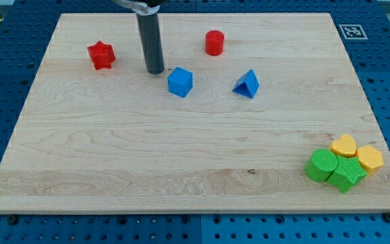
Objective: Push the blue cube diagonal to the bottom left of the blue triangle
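The blue cube [180,82] sits on the wooden board in the upper middle of the view. The blue triangle [247,84] lies to its right, at about the same height, with a gap between them. My tip [155,70] is the lower end of the dark rod, just up and left of the blue cube, a small gap away and not touching it.
A red star [101,55] lies at the upper left and a red cylinder [214,42] at the upper middle. At the lower right, a green cylinder [321,165], another green block [346,173], a yellow heart [344,146] and a yellow block [370,158] cluster near the board's edge [195,211].
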Controlling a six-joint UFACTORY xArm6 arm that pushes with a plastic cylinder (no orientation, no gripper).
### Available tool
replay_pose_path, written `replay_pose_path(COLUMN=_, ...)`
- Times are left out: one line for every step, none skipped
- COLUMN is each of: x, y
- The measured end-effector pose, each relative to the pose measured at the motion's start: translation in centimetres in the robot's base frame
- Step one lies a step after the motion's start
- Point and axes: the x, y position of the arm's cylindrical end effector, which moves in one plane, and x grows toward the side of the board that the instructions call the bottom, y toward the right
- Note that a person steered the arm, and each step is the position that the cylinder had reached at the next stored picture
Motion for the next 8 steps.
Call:
replay_pose_path(x=0.0, y=0.0)
replay_pose_path(x=0.8, y=0.7)
replay_pose_path(x=2.0, y=3.0)
replay_pose_path(x=2.9, y=5.8)
replay_pose_path(x=4.2, y=6.8)
replay_pose_path(x=5.5, y=6.3)
replay_pose_path(x=7.2, y=5.7)
replay_pose_path(x=9.1, y=5.7)
